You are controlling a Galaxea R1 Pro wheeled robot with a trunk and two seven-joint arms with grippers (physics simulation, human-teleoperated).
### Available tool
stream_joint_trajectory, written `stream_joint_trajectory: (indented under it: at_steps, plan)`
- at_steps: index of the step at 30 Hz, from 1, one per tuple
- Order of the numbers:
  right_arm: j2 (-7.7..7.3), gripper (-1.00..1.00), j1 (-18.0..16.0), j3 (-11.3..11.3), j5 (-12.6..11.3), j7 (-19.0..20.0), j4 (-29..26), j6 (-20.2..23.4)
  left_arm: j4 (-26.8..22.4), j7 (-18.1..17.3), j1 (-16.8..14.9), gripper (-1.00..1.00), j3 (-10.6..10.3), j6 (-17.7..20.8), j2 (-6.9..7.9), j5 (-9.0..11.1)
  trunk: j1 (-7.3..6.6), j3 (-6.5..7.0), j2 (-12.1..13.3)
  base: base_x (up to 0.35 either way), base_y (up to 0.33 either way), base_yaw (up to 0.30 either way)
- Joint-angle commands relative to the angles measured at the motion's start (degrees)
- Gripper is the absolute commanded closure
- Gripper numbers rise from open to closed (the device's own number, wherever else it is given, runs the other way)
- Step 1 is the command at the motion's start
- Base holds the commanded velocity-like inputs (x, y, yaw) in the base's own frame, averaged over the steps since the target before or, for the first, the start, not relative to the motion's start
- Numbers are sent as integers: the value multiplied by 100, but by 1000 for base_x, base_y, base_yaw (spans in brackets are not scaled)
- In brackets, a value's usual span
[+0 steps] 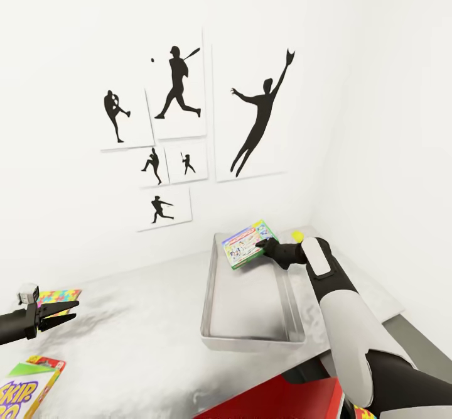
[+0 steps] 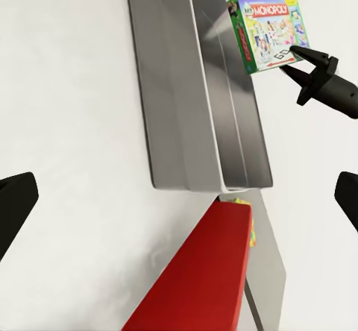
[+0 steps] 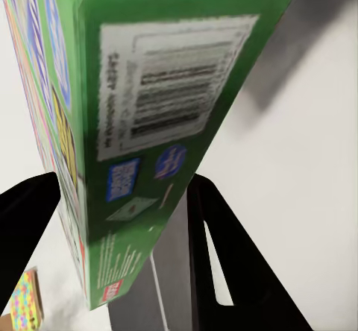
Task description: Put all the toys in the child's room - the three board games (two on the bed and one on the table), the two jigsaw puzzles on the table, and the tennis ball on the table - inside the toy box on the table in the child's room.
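Observation:
The toy box [image 1: 213,293], a shallow grey metal bin, sits open on the white table. My right gripper [image 1: 262,244] is shut on a green Monopoly board game [image 1: 246,243], held tilted over the box's far end; it shows too in the left wrist view [image 2: 268,33] and the right wrist view [image 3: 149,122]. The yellow tennis ball [image 1: 297,237] lies just behind my right wrist. My left gripper [image 1: 69,311] hangs open above a multicoloured jigsaw puzzle [image 1: 59,294] at the table's left. A second board game [image 1: 28,387], lettered SKIP, lies at the near left.
A red flat panel [image 1: 270,400] lies at the near end of the toy box, also in the left wrist view [image 2: 201,271]. Another jigsaw corner [image 1: 364,414] peeks out beside it. The white wall with baseball silhouette pictures [image 1: 182,124] stands behind the table.

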Motion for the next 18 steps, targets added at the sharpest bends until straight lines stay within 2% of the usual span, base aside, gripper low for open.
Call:
stream_joint_trajectory:
  at_steps: [1,13,18]
  plan:
    - [6,100,-7,-23,-66,-58,-7,13,-1,-26,-4,-100,-1,61,1,-5,3,-23,-14,0,0,0]
    - [10,100,-3,-13,-32,-57,-25,-19,-2,-26,-4,-100,-1,62,-1,-5,3,-136,-14,0,0,0]
    - [10,100,1,-1,-27,-53,-30,-157,-1,-26,-4,-100,-1,63,-2,-5,3,-183,-14,0,0,0]
